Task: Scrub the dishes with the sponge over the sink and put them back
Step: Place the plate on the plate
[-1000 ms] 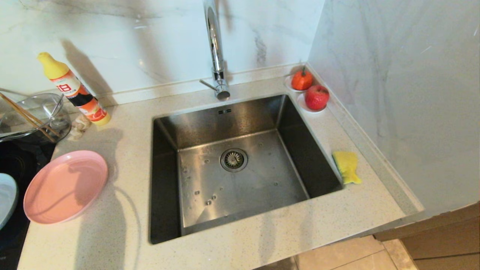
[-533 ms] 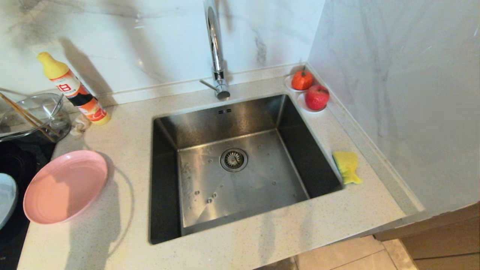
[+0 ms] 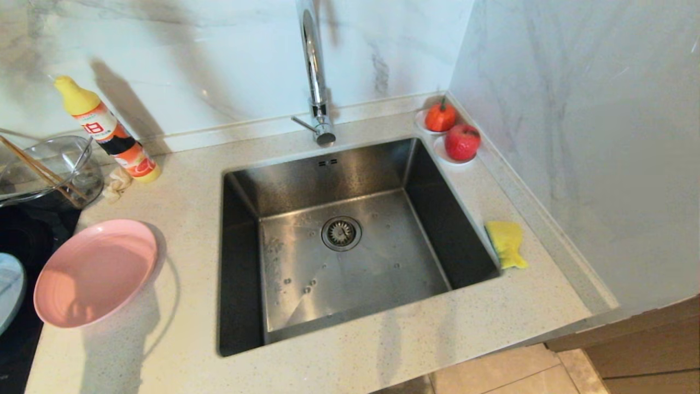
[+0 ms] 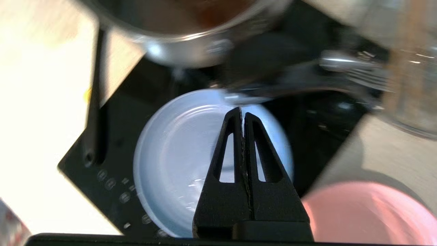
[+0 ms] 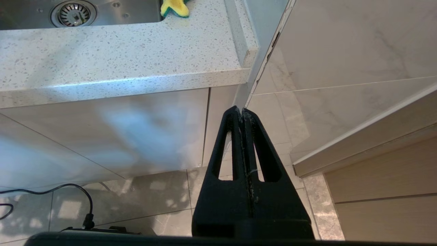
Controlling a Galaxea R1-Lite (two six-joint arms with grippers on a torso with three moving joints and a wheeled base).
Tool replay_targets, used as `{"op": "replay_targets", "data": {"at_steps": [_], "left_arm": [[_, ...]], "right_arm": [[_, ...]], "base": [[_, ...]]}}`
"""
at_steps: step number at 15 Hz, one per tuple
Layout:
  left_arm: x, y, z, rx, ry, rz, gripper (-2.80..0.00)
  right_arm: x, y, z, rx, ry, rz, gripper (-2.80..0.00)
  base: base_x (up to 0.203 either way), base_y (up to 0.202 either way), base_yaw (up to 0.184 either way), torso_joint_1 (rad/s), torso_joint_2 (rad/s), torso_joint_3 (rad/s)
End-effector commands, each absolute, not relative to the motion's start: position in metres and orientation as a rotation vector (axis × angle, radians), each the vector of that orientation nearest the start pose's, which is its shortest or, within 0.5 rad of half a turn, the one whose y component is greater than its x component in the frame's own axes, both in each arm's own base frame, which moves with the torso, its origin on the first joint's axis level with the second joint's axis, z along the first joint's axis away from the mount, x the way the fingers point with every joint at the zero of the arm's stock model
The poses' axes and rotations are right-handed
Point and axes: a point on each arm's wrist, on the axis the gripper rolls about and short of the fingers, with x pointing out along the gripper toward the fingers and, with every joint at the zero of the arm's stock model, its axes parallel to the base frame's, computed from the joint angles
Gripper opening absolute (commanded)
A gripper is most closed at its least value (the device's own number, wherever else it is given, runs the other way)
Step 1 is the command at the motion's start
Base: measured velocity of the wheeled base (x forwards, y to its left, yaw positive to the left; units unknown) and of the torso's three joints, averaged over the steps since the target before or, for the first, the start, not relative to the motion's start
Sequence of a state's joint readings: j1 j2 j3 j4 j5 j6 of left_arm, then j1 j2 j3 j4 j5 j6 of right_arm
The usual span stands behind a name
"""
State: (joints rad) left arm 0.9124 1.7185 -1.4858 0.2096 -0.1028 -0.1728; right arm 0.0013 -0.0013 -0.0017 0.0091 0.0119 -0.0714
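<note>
The pink plate (image 3: 94,272) lies on the counter left of the sink (image 3: 350,241); it also shows in the left wrist view as the pink plate (image 4: 372,212). The light blue plate (image 3: 10,290) sits on the black cooktop at the far left edge. In the left wrist view my left gripper (image 4: 242,111) hangs shut and empty over the light blue plate (image 4: 177,160). The yellow sponge (image 3: 506,243) rests on the counter right of the sink, also seen as the sponge (image 5: 174,8). My right gripper (image 5: 241,111) is shut and empty, parked in front of the counter, higher than its top, over the floor. Neither gripper shows in the head view.
A soap bottle (image 3: 106,130) and a glass bowl (image 3: 46,169) with chopsticks stand at the back left. Two saucers with fruit (image 3: 453,131) sit in the back right corner beside the wall. The faucet (image 3: 314,71) rises behind the sink. A metal pot (image 4: 177,30) is on the cooktop.
The arm's shadow has slid across the pink plate and the counter on the left. Objects on the counter have not moved.
</note>
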Motion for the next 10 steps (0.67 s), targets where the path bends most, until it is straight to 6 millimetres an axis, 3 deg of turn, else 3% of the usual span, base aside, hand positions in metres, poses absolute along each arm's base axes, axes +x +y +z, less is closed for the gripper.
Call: {"op": "replay_targets", "data": {"at_steps": [1,5,10], "left_arm": [[0.195,0.276,0.265,-0.445,0.374,0.883,-2.8],[0.18,0.291,0.245,-0.538,0.446,0.903,-2.8],[0.184,0.312,0.211,-0.611,0.528,0.901,-2.8]], "right_arm": [[-0.023,0.0,0.075,-0.072,0.006,0.014,-2.8],[-0.023,0.0,0.075,-0.072,0.006,0.014,-2.8],[-0.023,0.0,0.075,-0.072,0.006,0.014,-2.8]], "base": [[0.0,0.0,0.0,0.0,0.0,0.0],[0.0,0.0,0.0,0.0,0.0,0.0],[0.0,0.0,0.0,0.0,0.0,0.0]]}}
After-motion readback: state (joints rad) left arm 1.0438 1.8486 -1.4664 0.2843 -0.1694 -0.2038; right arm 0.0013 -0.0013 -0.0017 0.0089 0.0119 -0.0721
